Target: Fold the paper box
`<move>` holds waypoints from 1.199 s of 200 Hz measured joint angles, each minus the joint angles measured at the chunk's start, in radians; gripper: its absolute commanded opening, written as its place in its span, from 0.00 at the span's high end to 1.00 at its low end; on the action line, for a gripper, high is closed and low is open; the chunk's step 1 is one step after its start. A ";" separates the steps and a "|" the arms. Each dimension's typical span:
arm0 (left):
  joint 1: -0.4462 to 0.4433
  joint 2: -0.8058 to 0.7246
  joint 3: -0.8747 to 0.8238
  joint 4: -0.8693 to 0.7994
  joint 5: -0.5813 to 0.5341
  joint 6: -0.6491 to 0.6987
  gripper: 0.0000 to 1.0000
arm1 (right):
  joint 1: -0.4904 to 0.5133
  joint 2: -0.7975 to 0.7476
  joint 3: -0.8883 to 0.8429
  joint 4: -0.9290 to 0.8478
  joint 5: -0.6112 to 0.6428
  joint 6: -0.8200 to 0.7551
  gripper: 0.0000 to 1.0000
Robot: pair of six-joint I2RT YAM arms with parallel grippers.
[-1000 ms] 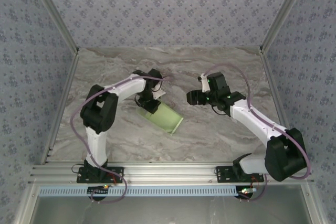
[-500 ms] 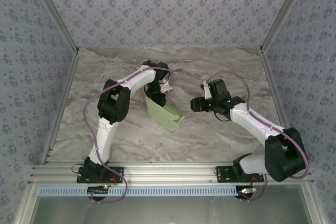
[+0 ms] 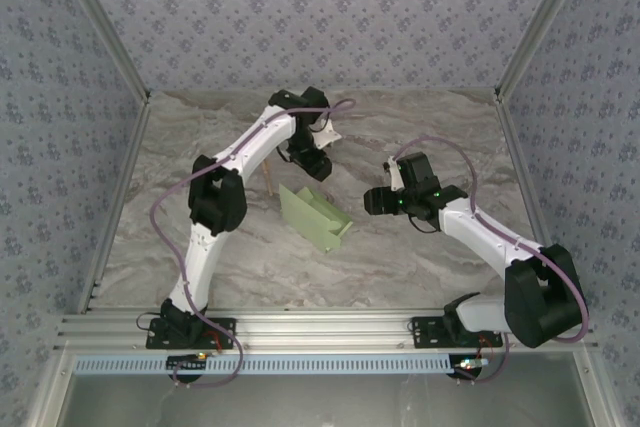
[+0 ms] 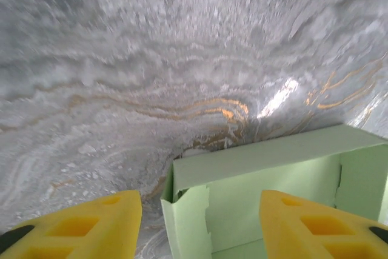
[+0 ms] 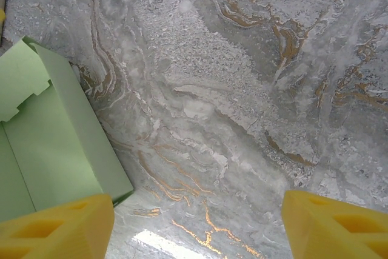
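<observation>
The paper box (image 3: 313, 217) is pale green card, partly folded into an open tray, and it lies on the marble table near the middle. My left gripper (image 3: 312, 154) hangs just beyond the box's far end, open. In the left wrist view its yellow fingers (image 4: 85, 222) stand wide apart, and the box's (image 4: 260, 174) torn-edged corner flap lies below between them, touched by neither. My right gripper (image 3: 372, 200) is to the right of the box, open over bare marble. In the right wrist view the box (image 5: 54, 131) lies at the left, close to the left fingertip (image 5: 60, 225).
Patterned walls with metal frame posts (image 3: 115, 162) close in the table on the left, back and right. An aluminium rail (image 3: 320, 332) runs along the near edge by the arm bases. Bare marble (image 3: 420, 132) stretches behind and to the right of the box.
My left gripper has opened and let go of the box, then drawn back toward the far side. The box's lid panel has come up, and the box now rests on the table. The right arm shifted only slightly.
</observation>
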 measured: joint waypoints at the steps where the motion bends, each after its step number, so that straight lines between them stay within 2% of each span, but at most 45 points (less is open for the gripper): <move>1: 0.001 -0.002 -0.001 0.001 0.000 -0.001 0.46 | 0.000 0.000 0.000 0.000 0.000 0.000 0.25; 18: 0.017 -0.066 -0.064 0.063 0.004 -0.027 0.45 | 0.003 0.000 0.000 0.008 0.000 0.000 0.25; 33: 0.050 -0.187 -0.211 0.167 0.003 -0.075 0.46 | 0.013 0.000 0.000 0.013 0.001 0.000 0.25; 51: 0.116 -0.408 -0.473 0.335 -0.014 -0.163 0.46 | 0.031 0.007 0.001 0.014 0.008 -0.001 0.25; 80: 0.280 -0.793 -0.940 0.632 -0.074 -0.371 0.48 | 0.064 0.091 0.035 0.011 0.048 -0.009 0.29; 103: 0.318 -0.953 -1.228 0.777 -0.120 -0.499 0.51 | 0.097 0.193 0.104 -0.003 0.103 -0.020 0.32; 129: 0.289 -0.977 -1.458 0.877 -0.104 -0.613 0.58 | 0.142 0.306 0.190 -0.020 0.159 -0.034 0.34; 152: 0.241 -0.970 -1.576 0.941 -0.077 -0.691 0.63 | 0.172 0.374 0.238 -0.037 0.196 -0.041 0.35; 194: 0.122 -0.862 -1.619 1.123 -0.005 -0.803 0.68 | 0.189 0.404 0.246 -0.076 0.202 -0.042 0.36; 240: 0.118 -0.813 -1.614 1.212 0.026 -0.867 0.68 | 0.188 0.375 0.199 -0.077 0.161 -0.041 0.37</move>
